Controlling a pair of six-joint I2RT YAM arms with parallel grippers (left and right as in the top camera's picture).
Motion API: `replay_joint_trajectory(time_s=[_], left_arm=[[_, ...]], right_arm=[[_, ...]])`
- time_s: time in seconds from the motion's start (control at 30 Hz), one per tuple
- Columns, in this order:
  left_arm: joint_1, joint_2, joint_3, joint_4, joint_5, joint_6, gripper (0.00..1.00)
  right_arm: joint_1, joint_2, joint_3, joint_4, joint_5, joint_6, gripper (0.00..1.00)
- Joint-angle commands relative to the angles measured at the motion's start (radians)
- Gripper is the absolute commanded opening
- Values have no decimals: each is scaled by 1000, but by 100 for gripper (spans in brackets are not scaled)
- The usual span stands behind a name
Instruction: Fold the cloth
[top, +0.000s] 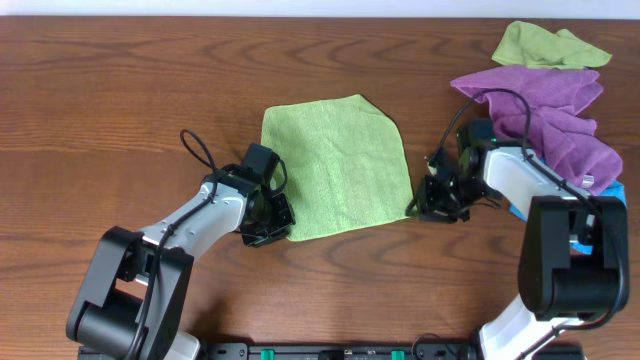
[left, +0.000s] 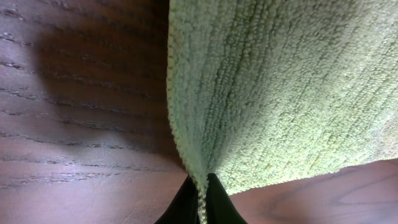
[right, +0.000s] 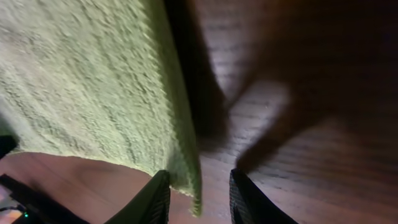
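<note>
A light green cloth (top: 335, 165) lies flat in the middle of the wooden table. My left gripper (top: 272, 228) is at its near left corner, shut on that corner; in the left wrist view the cloth's hem (left: 205, 112) is pinched between the two black fingers (left: 200, 202). My right gripper (top: 425, 200) is at the near right corner. In the right wrist view its fingers (right: 198, 199) are open, and the cloth's corner (right: 112, 106) hangs between them without being pinched.
A purple cloth (top: 545, 110) is heaped at the right behind my right arm, with another green cloth (top: 545, 45) at the far right corner. Something blue (top: 605, 190) shows under the purple heap.
</note>
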Motion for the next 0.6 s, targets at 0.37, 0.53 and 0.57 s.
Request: replay_joint_trajectory(time_s=[0.37, 0.53, 0.57], left_arm=[[-2, 9, -5, 0, -3, -8, 6], [84, -79, 55, -52, 30, 47, 6], [114, -121, 74, -67, 3, 66, 6]], right_arm=[[12, 3, -4, 44, -73, 31, 1], [6, -2, 72, 6, -200, 30, 1], [7, -5, 109, -8, -200, 30, 1]])
